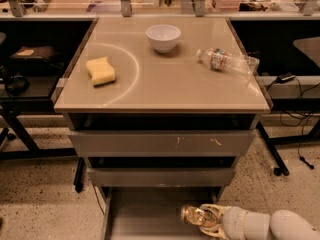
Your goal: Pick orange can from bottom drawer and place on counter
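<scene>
Down at the lower right of the frame, clasping the orange can (191,215) in the gripper (201,220), pale fingers (214,218) wrapping and partly hiding it, over the floor of the bottom drawer (145,215). Not showing whether resting on that floor or hanging clear; getting cut off by the frame's bottom edge, well below the counter (165,84).

Counter (170,81) bears sponge (100,71), bowl (163,37), bottle (227,61); gripper (201,219) seemingly over bottom drawer (144,215).
</scene>
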Action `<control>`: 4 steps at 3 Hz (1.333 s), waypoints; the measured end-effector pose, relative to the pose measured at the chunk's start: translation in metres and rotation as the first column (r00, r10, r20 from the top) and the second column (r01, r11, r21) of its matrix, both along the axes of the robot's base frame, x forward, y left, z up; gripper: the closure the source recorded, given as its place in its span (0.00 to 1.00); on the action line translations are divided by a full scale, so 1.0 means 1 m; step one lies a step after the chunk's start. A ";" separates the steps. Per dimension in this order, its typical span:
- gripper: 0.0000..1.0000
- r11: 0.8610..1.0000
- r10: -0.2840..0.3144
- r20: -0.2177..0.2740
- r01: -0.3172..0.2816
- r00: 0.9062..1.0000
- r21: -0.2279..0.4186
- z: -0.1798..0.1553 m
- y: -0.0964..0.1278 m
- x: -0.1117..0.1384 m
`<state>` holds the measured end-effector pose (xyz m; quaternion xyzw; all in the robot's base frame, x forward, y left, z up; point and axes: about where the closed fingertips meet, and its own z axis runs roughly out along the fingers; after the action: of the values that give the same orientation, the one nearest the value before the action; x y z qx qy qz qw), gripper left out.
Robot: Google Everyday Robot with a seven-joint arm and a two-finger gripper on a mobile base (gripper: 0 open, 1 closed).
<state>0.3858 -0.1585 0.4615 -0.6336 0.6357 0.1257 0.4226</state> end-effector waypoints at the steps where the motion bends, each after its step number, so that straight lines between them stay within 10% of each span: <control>1: 1.00 0.998 0.038 0.077 -0.034 0.996 -0.046 0.083 0.012 0.018; 3: 1.00 0.999 0.026 0.154 -0.019 0.988 -0.044 0.218 0.010 0.083; 4: 1.00 0.999 0.026 0.154 -0.019 0.988 -0.044 0.218 0.010 0.083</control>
<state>0.4689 -0.1483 0.6800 -0.6574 0.5963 0.0673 0.4557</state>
